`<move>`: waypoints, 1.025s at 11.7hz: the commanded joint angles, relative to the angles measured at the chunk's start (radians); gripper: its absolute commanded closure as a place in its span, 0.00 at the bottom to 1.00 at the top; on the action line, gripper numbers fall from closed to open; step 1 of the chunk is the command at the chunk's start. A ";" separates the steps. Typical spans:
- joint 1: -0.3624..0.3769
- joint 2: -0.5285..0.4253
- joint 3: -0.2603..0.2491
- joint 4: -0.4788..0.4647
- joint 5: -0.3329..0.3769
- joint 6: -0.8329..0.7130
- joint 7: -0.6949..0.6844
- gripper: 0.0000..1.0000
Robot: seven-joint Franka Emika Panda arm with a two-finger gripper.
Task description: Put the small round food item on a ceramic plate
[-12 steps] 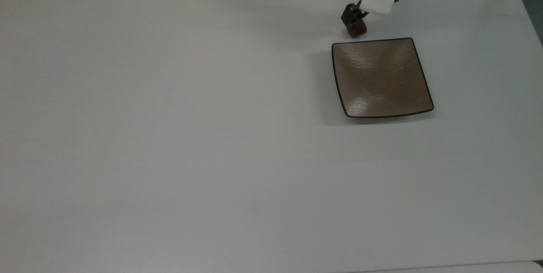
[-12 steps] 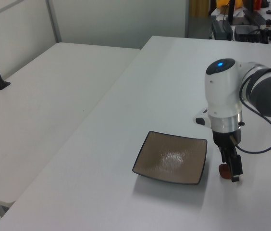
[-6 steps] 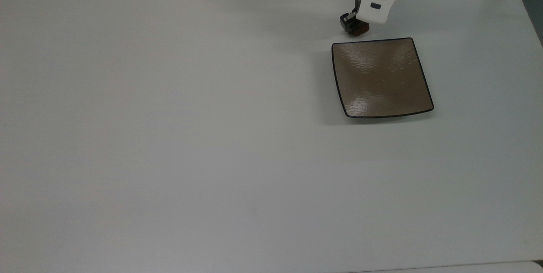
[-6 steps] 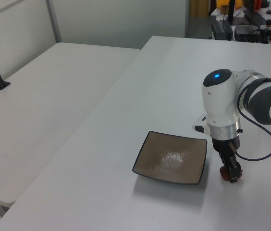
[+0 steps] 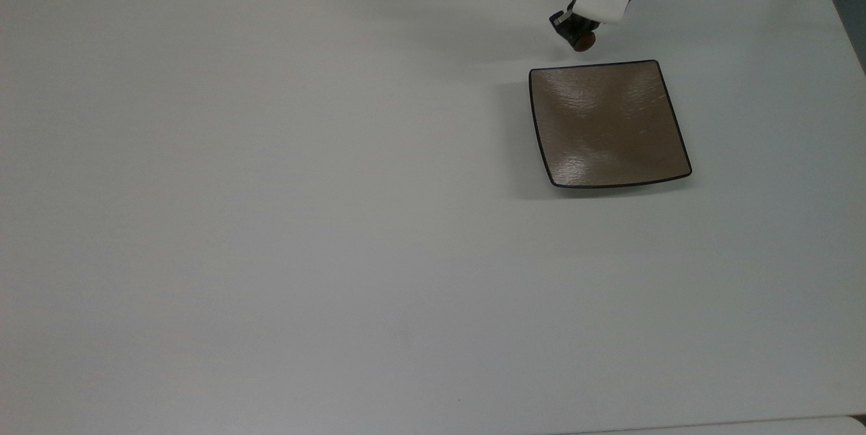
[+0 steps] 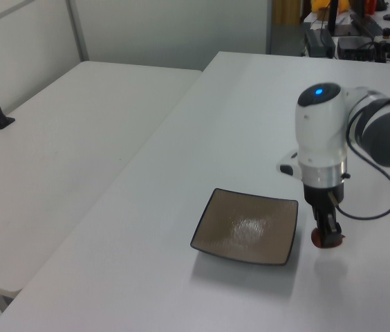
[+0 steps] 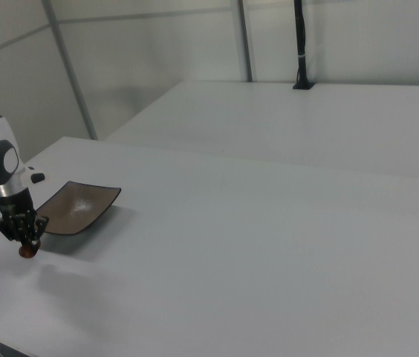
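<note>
— White table (image 5: pixel 270 218) all round us, with pale partition walls behind, and we are working at one far edge of it. Where are we holding the claw (image 5: pixel 576 34)?

— We are holding it a little above the table, clenched on the small round food item (image 5: pixel 583 42). In the right view the claw (image 7: pixel 22 232) is pinching the reddish lump (image 7: pixel 27 251) from above, and the lump is hanging clear of the surface with its shadow lying below it.

— And which way is the ceramic plate (image 5: pixel 609 125) lying from the claw?

— In the top view it is lying just below the claw, with its near rim close to the lump but not touching it. In the left view the plate (image 6: pixel 247 227) is sitting to the left of the claw (image 6: pixel 328 232), the lump (image 6: pixel 321 238) hovering just beside the plate's right edge.

— So what are we judging the coming move to turn on?

— On that single direction, we think: carrying the lump sideways over the near rim towards the dipped centre. We are reckoning the lump is already riding high enough to pass the upturned edge, though we are not certain of it.
</note>
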 commanded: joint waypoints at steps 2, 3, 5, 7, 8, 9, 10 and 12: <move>0.001 -0.036 -0.003 0.125 0.000 -0.045 0.083 0.83; -0.003 -0.026 -0.003 0.155 0.000 -0.038 0.096 0.82; -0.023 0.014 -0.003 0.217 -0.003 -0.032 0.127 0.79; -0.037 0.085 -0.004 0.277 -0.019 0.003 0.197 0.57; -0.037 0.099 -0.004 0.277 -0.034 0.055 0.240 0.30; -0.037 0.106 -0.004 0.277 -0.060 0.074 0.280 0.00; -0.037 0.122 -0.004 0.280 -0.085 0.076 0.303 0.00; -0.039 0.122 -0.006 0.283 -0.086 0.076 0.322 0.00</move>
